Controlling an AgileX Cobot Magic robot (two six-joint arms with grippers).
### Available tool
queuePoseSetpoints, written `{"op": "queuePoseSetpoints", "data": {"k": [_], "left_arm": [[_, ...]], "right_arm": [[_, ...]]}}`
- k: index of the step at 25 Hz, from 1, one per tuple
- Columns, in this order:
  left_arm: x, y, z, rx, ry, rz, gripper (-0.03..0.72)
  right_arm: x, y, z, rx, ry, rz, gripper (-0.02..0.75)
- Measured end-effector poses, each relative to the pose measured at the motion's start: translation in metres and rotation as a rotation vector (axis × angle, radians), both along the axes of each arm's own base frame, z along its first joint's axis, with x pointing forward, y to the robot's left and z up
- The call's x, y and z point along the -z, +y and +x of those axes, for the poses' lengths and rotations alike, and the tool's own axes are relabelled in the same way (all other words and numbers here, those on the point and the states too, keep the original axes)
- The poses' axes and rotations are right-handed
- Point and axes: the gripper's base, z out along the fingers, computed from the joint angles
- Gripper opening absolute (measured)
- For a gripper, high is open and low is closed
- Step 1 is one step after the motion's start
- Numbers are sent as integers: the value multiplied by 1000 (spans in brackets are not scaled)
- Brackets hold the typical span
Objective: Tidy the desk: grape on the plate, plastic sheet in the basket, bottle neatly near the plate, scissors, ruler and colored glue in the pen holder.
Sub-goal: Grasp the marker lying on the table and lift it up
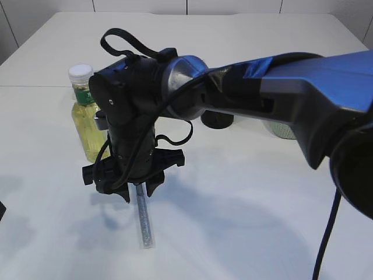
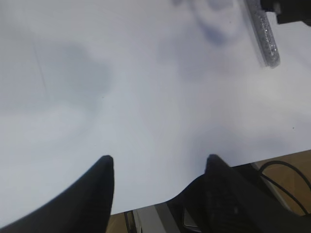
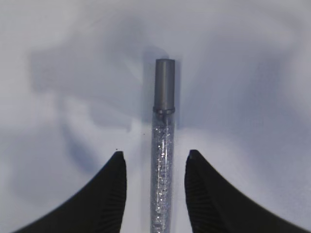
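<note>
Two black fingers of the right gripper (image 3: 154, 167) stand open astride the slender clear glitter-filled glue tube with a grey cap (image 3: 163, 160), one finger on each side and neither touching it. The tube lies flat on the white table (image 1: 245, 192), cap pointing away from the wrist. Judged by its build, the tube is light, rigid and smooth, so it may roll or slip; grip across the middle of the clear barrel, below the cap. The left gripper (image 2: 158, 174) is also open and holds nothing, hovering over bare table well apart from the tube. Behind the right arm stands a clear plastic bottle with a white cap (image 1: 85, 111), holding yellowish liquid. No pen holder can be identified with certainty.
</note>
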Motion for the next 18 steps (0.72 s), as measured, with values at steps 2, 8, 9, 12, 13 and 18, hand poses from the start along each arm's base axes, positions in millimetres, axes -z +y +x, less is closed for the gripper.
{"op": "queuePoseSetpoints", "data": {"k": [2,8,9,12,13,18], "left_arm": [[0,0,0,0,0,0,433],[0,0,0,0,-2,0,433],[0,0,0,0,-2,0,433],[0,0,0,0,-2,0,433],[0,0,0,0,-2,0,433],[0,0,0,0,-2,0,433]], "right_arm": [[3,1,1,4,2,-1,330],[12,1,2,13,11,-14,330],[14,2,2,15,14,-17,330],[26,2,3,15,31,-35,329],[29,2,3,15,34,-38,329],[34,3,3,20,41,-45,322]]}}
